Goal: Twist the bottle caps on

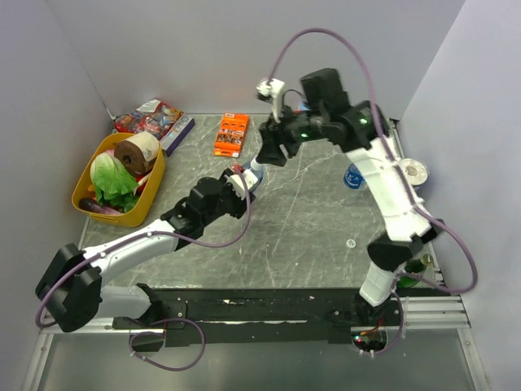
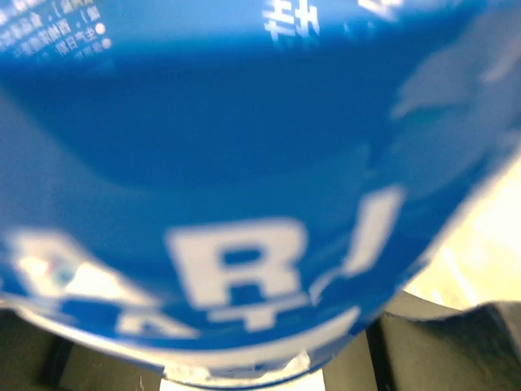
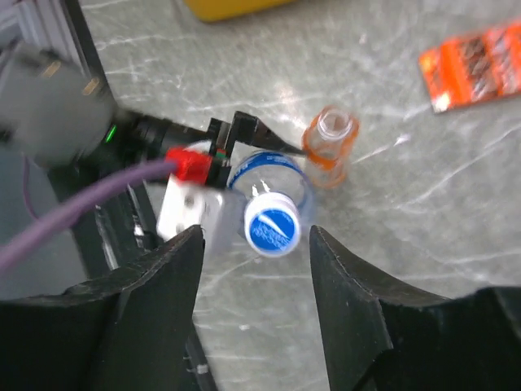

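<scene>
Blue cap [image 3: 272, 226], white swoosh, between black fingers [image 3: 155, 293] of right gripper [image 3: 254, 240]. Blue label, white lettering on bottle [image 2: 244, 122] in left gripper [image 1: 242, 186]. Just past cap, orange bottle [image 3: 330, 147], clear neck. Beyond, orange box [image 3: 476, 61]. Grey table [image 3: 423, 212], white veins. Purple cable [image 3: 81, 216], red plug [image 3: 191, 163] beside fingers.

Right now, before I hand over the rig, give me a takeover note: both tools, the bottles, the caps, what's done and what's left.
Left tool: shut on a blue-label bottle, mid-table.
Right tool: open, above that bottle's blue cap, fingers clear of it.
Done: the blue cap sits on the held bottle; how tight it is can't be judged.
Left: the orange bottle stands uncapped right beside it. A whitish cap lies loose on the table near the right arm. The second blue-label bottle stands to the right; whether it is capped can't be made out.
</scene>
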Robot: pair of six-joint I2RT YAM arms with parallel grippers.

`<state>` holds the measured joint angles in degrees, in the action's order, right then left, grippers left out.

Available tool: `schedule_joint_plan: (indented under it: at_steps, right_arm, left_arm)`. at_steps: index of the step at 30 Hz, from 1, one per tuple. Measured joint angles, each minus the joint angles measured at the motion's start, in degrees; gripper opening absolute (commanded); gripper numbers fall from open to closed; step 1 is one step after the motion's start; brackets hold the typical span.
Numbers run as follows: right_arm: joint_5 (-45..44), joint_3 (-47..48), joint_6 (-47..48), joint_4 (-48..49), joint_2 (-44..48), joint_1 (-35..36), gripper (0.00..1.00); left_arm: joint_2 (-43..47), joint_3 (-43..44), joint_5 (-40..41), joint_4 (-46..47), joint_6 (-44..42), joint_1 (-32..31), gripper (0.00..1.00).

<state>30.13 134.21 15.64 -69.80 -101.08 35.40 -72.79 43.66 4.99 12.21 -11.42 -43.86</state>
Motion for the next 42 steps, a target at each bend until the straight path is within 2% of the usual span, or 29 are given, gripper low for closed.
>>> schedule_joint_plan:
  at_steps: [2, 5, 10, 14, 18, 22, 25, 26, 29, 34, 37, 42]
  right_arm:
    - [2.58, -3.37, 4.52, 1.42, 3.85, -1.09, 0.63]
    - [5.38, -15.78, 15.98, 2.78, 14.47, -1.22, 0.63]
    - [4.61, -33.18, 36.83, 3.19, 29.51, 8.26, 0.63]
    - [1.99, -40.17, 47.95, 3.58, 33.18, 12.50, 0.62]
    - [-0.37, -41.81, 55.56, 4.72, 31.21, 14.21, 0.62]
    - [-1.84, -43.10, 60.54, 5.55, 30.32, 14.99, 0.58]
    - [-2.21, -43.17, 62.84, 5.64, 30.32, 15.10, 0.50]
    - [-2.27, -43.17, 63.43, 5.60, 30.32, 15.10, 0.44]
    - [-2.40, -43.17, 64.48, 5.25, 29.99, 15.10, 0.39]
    - [-2.56, -42.99, 65.00, 5.05, 29.40, 15.10, 0.41]
    - [-2.69, -42.99, 65.22, 5.07, 29.40, 15.10, 0.37]
    - [-3.15, -43.01, 65.70, 4.96, 29.14, 15.10, 0.41]
  left_arm:
    - [1.46, -0.83, -6.82, -1.97, -1.64, 1.62, 0.01]
    - [4.57, -2.16, -18.56, -7.23, -7.10, 3.72, 0.01]
    - [5.29, -0.92, -31.87, -17.11, -18.47, 4.28, 0.01]
    - [1.14, 5.07, -37.40, -26.88, -27.34, 4.35, 0.01]
    - [-1.77, 9.97, -39.69, -31.63, -32.48, 4.46, 0.01]
    - [-1.81, 10.73, -40.74, -32.87, -35.10, 4.52, 0.01]
    - [-1.81, 10.73, -41.05, -33.81, -36.17, 4.52, 0.01]
    - [-1.81, 10.73, -41.13, -34.01, -36.37, 4.52, 0.01]
    - [-1.79, 10.73, -41.16, -33.97, -36.48, 4.52, 0.01]
    - [-1.77, 10.73, -40.72, -34.16, -36.46, 4.81, 0.01]
    - [-1.77, 10.73, -40.70, -34.05, -36.35, 4.81, 0.01]
    - [-1.77, 10.69, -40.04, -33.79, -36.26, 4.83, 0.01]
